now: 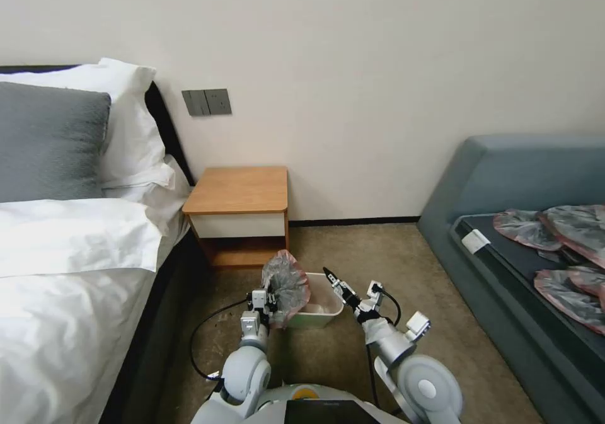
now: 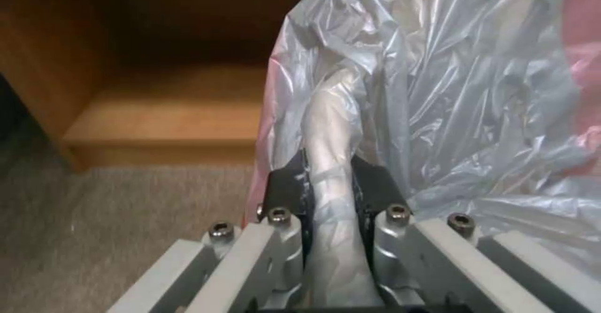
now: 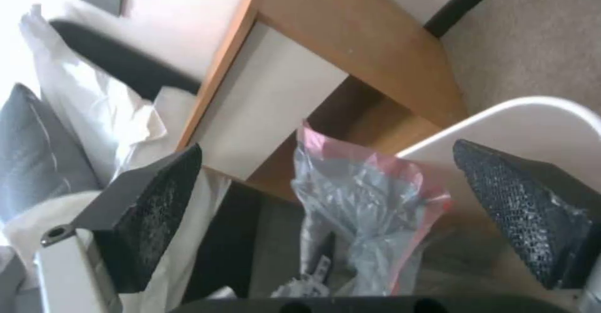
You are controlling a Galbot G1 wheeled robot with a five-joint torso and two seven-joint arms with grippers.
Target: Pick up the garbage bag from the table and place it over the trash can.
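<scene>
Two grippers sit low over the carpet in front of the table, and the garbage bag hangs between them rather than on the table top, which is bare. The left gripper is clenched on a twisted fold of the bag: in the left wrist view its dark fingers pinch a narrow neck of grey film, with the rest of the crinkled sheet billowing up and away from them. From the head view the bag stands as a bunched, upright bundle, its pinkish-red rim arching over the top, so its long axis runs roughly vertical, and it sits at the left edge of the trash can, touching or just overlapping the cream rim there. The right gripper is released, jaws spread wide, poised above the far right part of the can's opening and pointing toward the bag; in the right wrist view the bundle lies straight ahead between its two textured pads, with the can's pale rim curving in beside one of them. The relation that matters is this: the bag lies to the left of the open right gripper, close but apart from it, and the free pink rim faces that gripper. Judging by this, the right arm is the one placed to catch the loose edge.
</scene>
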